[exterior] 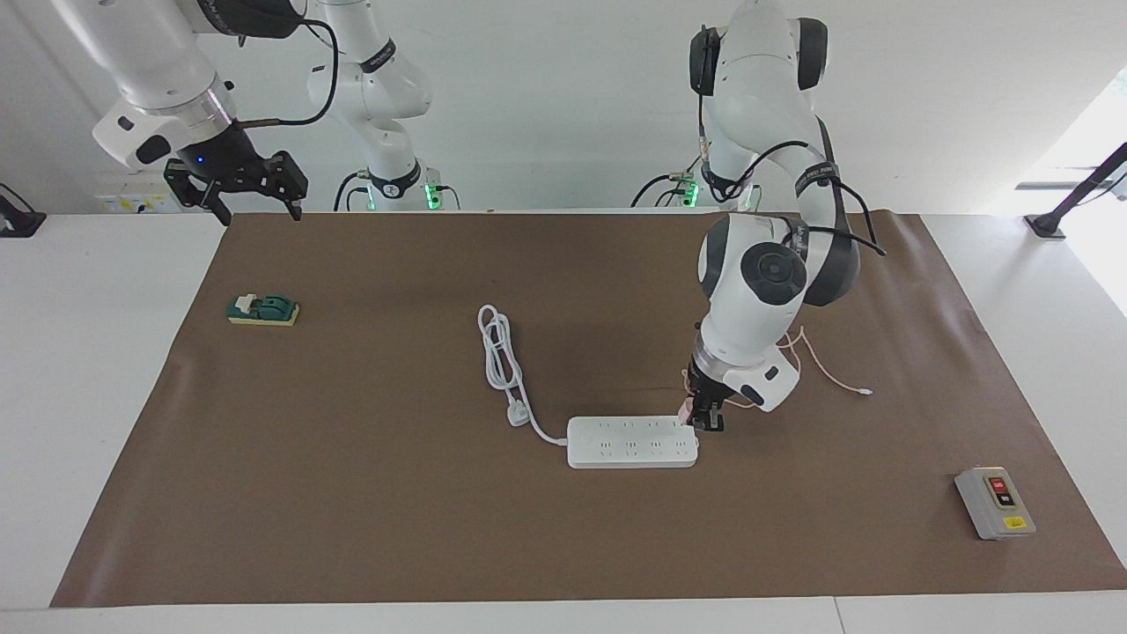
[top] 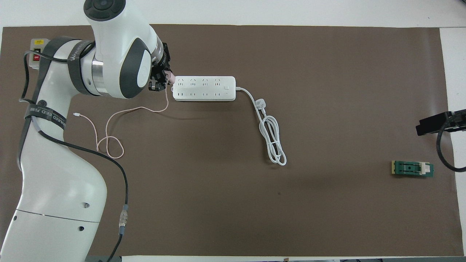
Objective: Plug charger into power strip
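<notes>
The white power strip [exterior: 632, 441] [top: 204, 88] lies flat in the middle of the brown mat. My left gripper [exterior: 704, 417] [top: 160, 78] is shut on the pale-pink charger [exterior: 685, 407] [top: 170, 76]. It holds the charger just over the strip's end toward the left arm's side. I cannot tell whether the charger touches the strip. The thin pink cable [exterior: 828, 374] [top: 109, 127] trails from the charger across the mat in loose loops. My right gripper [exterior: 255, 207] [top: 433, 124] waits open above the mat's edge at the right arm's end.
The strip's thick white cord and plug [exterior: 504, 357] [top: 271, 136] lie coiled beside it, toward the right arm's end. A green switch block [exterior: 262, 310] [top: 412, 169] sits under the right gripper's side. A grey button box [exterior: 995, 502] [top: 36, 52] stands at the left arm's end.
</notes>
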`<state>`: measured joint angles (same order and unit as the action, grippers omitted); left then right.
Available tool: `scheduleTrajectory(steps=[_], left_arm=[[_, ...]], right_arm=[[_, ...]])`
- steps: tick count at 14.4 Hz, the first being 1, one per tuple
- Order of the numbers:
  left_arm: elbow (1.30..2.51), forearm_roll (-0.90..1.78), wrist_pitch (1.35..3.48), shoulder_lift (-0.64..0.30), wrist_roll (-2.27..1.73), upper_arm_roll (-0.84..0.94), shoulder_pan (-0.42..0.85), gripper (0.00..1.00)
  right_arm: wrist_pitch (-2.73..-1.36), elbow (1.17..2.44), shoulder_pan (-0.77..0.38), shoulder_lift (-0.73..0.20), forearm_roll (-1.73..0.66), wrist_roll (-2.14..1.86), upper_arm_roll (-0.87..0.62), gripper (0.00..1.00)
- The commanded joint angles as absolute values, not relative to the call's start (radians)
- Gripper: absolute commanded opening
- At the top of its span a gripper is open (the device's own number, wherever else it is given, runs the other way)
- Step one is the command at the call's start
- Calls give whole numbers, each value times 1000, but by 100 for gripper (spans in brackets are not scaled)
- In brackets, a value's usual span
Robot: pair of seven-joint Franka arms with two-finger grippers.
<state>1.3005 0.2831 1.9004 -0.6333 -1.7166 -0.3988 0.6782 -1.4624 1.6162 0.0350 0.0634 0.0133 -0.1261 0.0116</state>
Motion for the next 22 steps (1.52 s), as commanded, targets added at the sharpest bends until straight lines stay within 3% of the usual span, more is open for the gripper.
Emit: scheduleTrajectory(steps=[1,8,22], left_arm=[[1362,287,1944,-606,-1782,-417,704,0],[1439,284,1990,-592,-1802,-420,721,0],[1460,213,2020,-601,-1839,-420,749,0]], right_arm=[[-1465,1617,57,66,17,-118,-2,100],[-1454,1618,57,69,17,-123,-2,100],[-1454,1618,55,69,17,-123,-2,100]])
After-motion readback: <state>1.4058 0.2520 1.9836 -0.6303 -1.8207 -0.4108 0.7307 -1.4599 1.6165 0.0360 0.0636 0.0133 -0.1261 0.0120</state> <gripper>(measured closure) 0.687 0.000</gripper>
